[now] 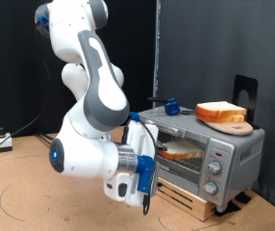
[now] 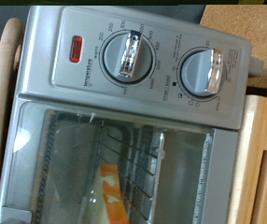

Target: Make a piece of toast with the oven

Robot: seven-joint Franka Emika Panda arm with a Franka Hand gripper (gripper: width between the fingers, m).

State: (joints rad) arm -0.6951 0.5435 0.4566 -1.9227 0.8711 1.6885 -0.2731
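Hovering claw before oven | grip state: open | toast inside, light, crumbly; hold edges

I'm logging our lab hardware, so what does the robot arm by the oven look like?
The arm has glossy white rounded shells with grey joint sections and round dark caps at the joints. The gripper is white and grey with blue parts and dark fingers; a black cable loops alongside it.

You'll see a round wooden board up on top, a blue object near it, a wooden pallet underneath, and a black stand behind.
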